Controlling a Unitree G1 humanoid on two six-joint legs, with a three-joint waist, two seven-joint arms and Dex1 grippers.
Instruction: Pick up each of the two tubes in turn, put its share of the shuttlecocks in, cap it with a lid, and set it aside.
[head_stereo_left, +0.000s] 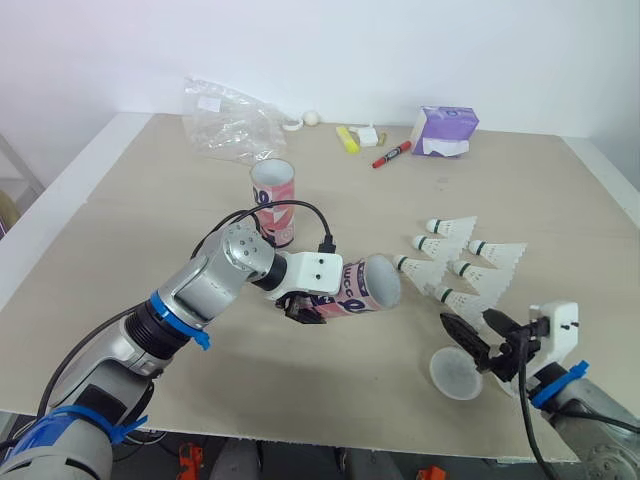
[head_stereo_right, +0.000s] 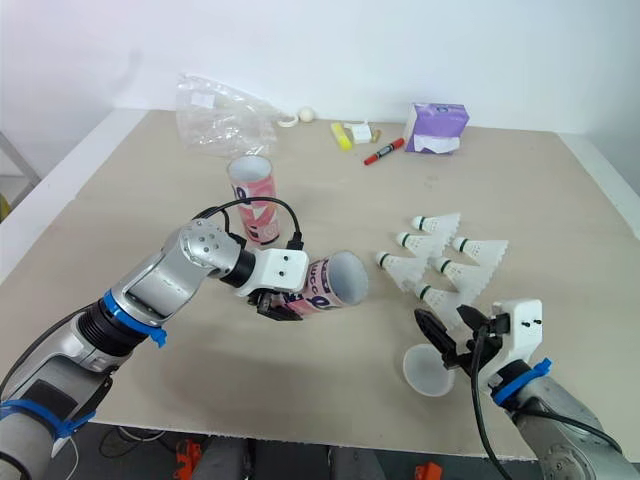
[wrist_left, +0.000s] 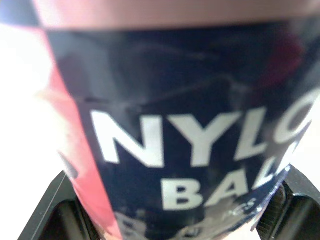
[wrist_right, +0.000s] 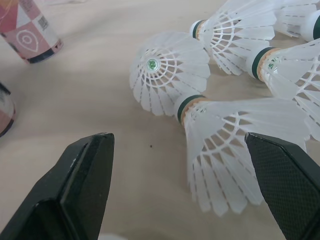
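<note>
Bare tabletop (head_stereo_left: 415, 322) lies between tube (head_stereo_left: 352, 288) mouth and shuttlecocks (head_stereo_left: 462, 265); a lid (head_stereo_left: 455, 374) flanks the right tool (head_stereo_left: 468, 318).

Left arm (head_stereo_left: 200, 290) up first: silver-grey shell, round joint cap (head_stereo_left: 243, 250) dotted with small screws, blue band (head_stereo_left: 170, 318) with loose tail, black cable (head_stereo_left: 290, 208) looping into white boxy wrist housing (head_stereo_left: 316, 272). Left gripper (head_stereo_left: 303, 308): black fingers. Over to right arm (head_stereo_left: 600, 440): grey, blue wrist band (head_stereo_left: 560, 385), white block (head_stereo_left: 560, 328). Right gripper (wrist_right: 178, 140): black wedge fingers (wrist_right: 85, 180), fine-textured faces.
</note>
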